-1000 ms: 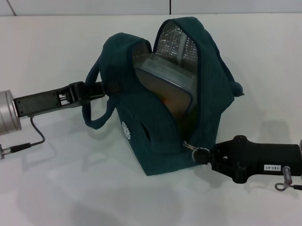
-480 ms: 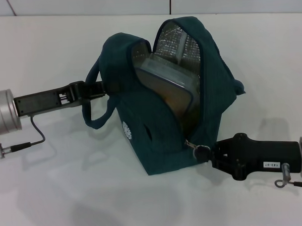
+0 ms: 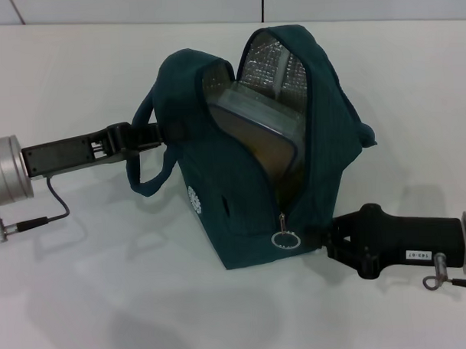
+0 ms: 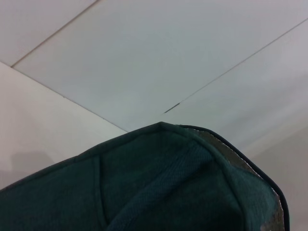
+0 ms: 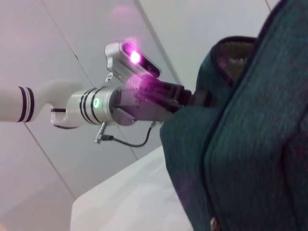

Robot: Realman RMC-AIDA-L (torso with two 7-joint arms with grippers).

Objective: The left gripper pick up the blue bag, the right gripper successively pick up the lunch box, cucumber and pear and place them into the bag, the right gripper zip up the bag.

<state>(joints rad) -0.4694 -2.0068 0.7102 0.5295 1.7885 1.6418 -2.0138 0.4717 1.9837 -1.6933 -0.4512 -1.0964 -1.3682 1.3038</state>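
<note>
1. On the left of the head view, the left gripper (image 3: 144, 136) reaches in sideways and its fingers are closed on the bag's strap (image 3: 140, 158) where it meets the bag's side.
2. Right of it, the blue bag (image 3: 241, 197) stands upright on the white table (image 3: 84, 287), its mouth gaping toward the camera; the long opening runs from the top down to the zip pull (image 3: 284, 238), which hangs free near the base.
3. Inside, the lunch box (image 3: 258, 116) leans on its edge against the silver lining (image 3: 271, 66).
4. Lower right, the right gripper (image 3: 327, 240) lies level beside the bag's bottom corner; whether its fingers are parted cannot be told, and nothing shows between them.
5. Only the right wrist view shows the left arm (image 5: 86, 108) from the side, with a violet light; the left wrist view shows only the bag's top edge (image 4: 161, 126) and wall.
6. Open table lies all round the bag.
</note>
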